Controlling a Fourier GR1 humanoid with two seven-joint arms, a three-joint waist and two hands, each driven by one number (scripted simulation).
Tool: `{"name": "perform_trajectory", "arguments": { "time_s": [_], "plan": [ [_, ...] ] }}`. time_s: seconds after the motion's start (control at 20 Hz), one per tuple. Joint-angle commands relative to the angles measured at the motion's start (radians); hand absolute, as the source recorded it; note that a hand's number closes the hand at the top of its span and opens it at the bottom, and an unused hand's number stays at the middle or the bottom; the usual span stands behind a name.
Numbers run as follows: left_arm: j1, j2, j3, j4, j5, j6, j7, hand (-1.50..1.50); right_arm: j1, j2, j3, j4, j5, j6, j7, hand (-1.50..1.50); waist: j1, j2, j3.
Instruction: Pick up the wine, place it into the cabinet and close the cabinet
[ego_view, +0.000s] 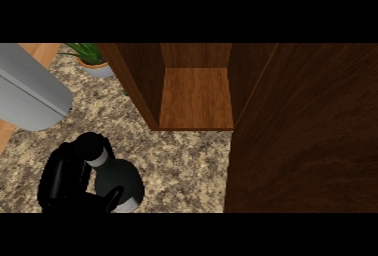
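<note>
Left hand (70, 172) curls round the wine bottle (118, 182) at near left, ready for the open cabinet (196, 97) beyond.

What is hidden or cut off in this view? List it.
- Wine bottle: partly covered by the left hand curled round it; label unreadable.
- Right hand: out of the head view.
- Cabinet door: cut off by the right edge.
- Potted plant: cropped at the top.
- Grey object: cut off at the left.

Speckled counter (184, 160): cabinet (196, 90), potted plant (92, 60).
</note>
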Motion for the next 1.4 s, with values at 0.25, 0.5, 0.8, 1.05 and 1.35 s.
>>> {"name": "perform_trajectory", "arguments": {
  "time_s": [0.25, 0.5, 0.8, 1.05, 1.35],
  "plan": [
    [-0.172, -0.016, -0.201, -0.051, -0.017, 0.209, 0.154, 1.5, 0.028, 0.001, -0.031, -0.084, -0.096, 0.017, 0.001, -1.5, -0.006, 0.002, 0.0],
    [-0.258, -0.017, -0.378, -0.04, -0.037, 0.435, 0.204, 1.5, 0.035, 0.011, -0.01, -0.111, -0.067, 0.003, 0.033, -1.5, -0.01, 0.002, 0.0],
    [-0.452, -0.017, -0.422, 0.059, -0.032, 0.608, 0.244, 1.5, 0.031, 0.004, -0.047, -0.105, -0.118, 0.02, 0.025, -1.5, -0.016, 0.003, 0.0],
    [-0.561, -0.017, -0.387, 0.115, -0.065, 0.65, 0.291, 1.5, 0.117, 0.005, -0.04, -0.16, -0.124, 0.044, 0.017, -1.5, -0.017, 0.001, 0.0],
    [-0.614, -0.017, -0.423, 0.243, -0.038, 0.72, 0.21, 1.5, 0.106, -0.002, -0.052, -0.107, -0.121, 0.081, -0.023, -1.5, -0.014, 0.003, 0.0]
  ]
}}
